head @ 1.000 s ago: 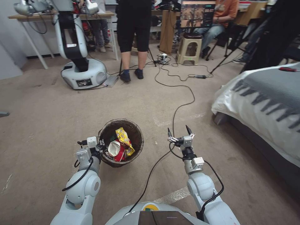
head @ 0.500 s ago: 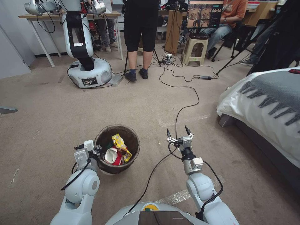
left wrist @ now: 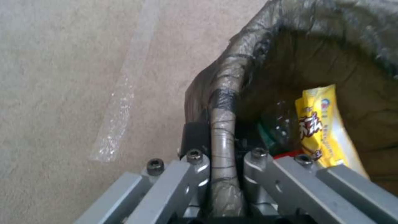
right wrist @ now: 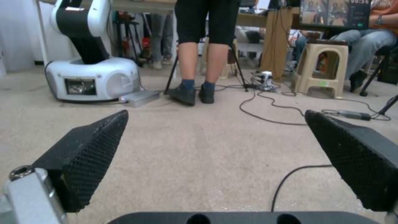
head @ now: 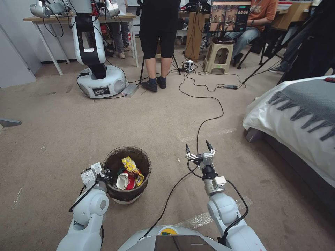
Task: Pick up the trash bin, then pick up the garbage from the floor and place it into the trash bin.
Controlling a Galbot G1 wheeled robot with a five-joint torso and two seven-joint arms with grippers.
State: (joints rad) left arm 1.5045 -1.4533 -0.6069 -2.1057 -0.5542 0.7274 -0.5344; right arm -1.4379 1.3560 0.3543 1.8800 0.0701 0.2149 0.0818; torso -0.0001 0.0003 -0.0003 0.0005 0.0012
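The trash bin [head: 143, 161], round with a dark liner over its rim and a white base, is low at my front left over the beige floor [head: 62, 139]. My left gripper [head: 104, 173] is shut on its near rim; in the left wrist view the gripper [left wrist: 222, 149] clamps the taped rim [left wrist: 224, 102]. Garbage lies inside: a yellow wrapper [head: 132, 166] [left wrist: 321, 124] and a red-and-white cup [head: 123, 180]. My right gripper [head: 198, 148] hangs open and empty above the carpet, its black pads [right wrist: 91, 149] spread wide.
A black cable [head: 206, 122] snakes across the floor from under my right arm. A bed [head: 296, 115] with a grey blanket is at the right. Farther off are another robot [head: 99, 78], a standing person [head: 157, 42] and a stool [head: 218, 52]. Pale tape [head: 209, 216] marks the carpet.
The whole view has shifted, so the camera moved. My left gripper has brought the bin nearer to my base and lower in view. The right gripper stays open in the same pose.
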